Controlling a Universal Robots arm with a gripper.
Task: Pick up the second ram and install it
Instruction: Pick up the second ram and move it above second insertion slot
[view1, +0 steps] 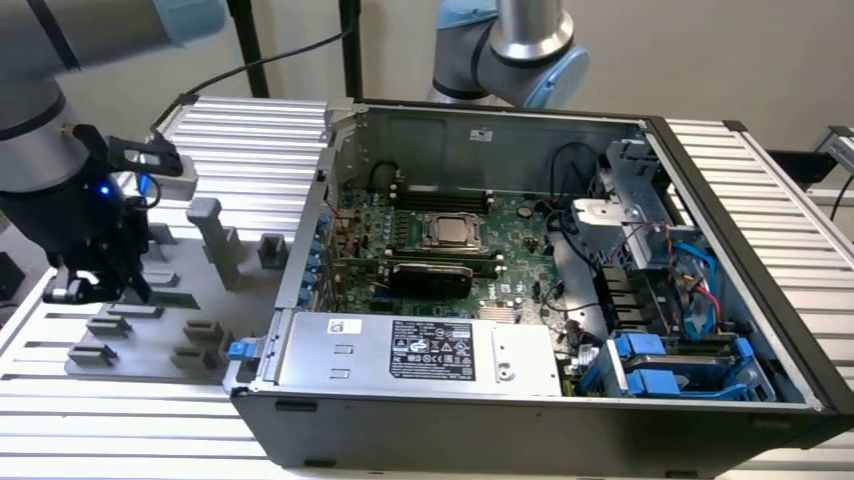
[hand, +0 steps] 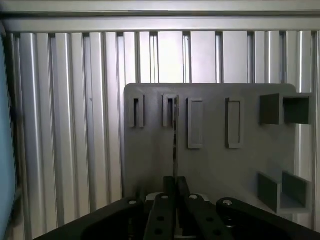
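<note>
The gripper (hand: 175, 184) is closing narrow on what appears to be the second ram (hand: 175, 145), seen edge-on at the grey fixture plate (hand: 215, 160), well apart from the open computer case (view1: 534, 400), so the installing is not yet done.

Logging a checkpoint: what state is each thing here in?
Thin green circuit-board strip: held edge-on, at the grey plastic fixture plate.
Black two-finger gripper: shut on that strip.
Black metal computer case: open, large green motherboard exposed.
</note>
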